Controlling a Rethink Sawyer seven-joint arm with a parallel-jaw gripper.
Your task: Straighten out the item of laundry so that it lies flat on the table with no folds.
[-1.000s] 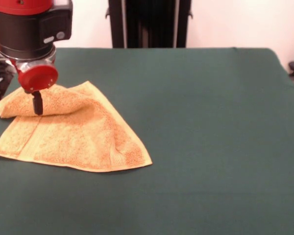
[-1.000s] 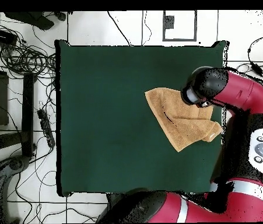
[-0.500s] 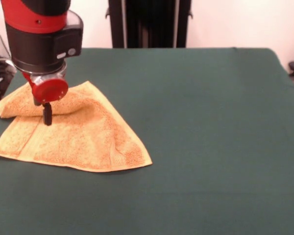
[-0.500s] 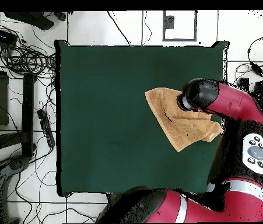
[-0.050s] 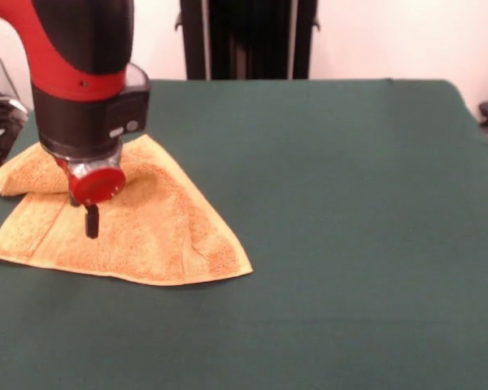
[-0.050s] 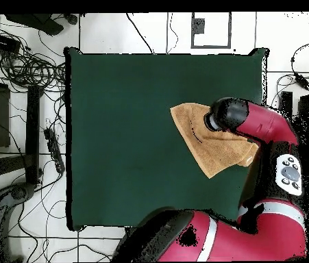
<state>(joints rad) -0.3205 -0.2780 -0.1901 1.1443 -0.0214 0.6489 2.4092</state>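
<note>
The towel (image 5: 118, 219) is lying by one side edge of the table (image 5: 350, 203), about midway along it, and it is not flat: in the front view its far part is doubled over the rest, leaving a rolled fold along the top and a roughly triangular outline, with one corner pointing toward the table's middle. A woven band is showing near its left edge.

The gripper (image 5: 91, 221) is hanging over the towel, just in front of the fold, its dark tip close above the cloth or touching it; it is spread wide.

To do this step well, the gripper should probably take only the upper layer, near the free corner of the folded flap, then carry it away from the fold line, keeping low so the lower layer is not dragging along.

Compared with half a second ago, the gripper (image 6: 253, 130) is lower, but has hardly shifted across the table. The towel is lying as before.
</note>
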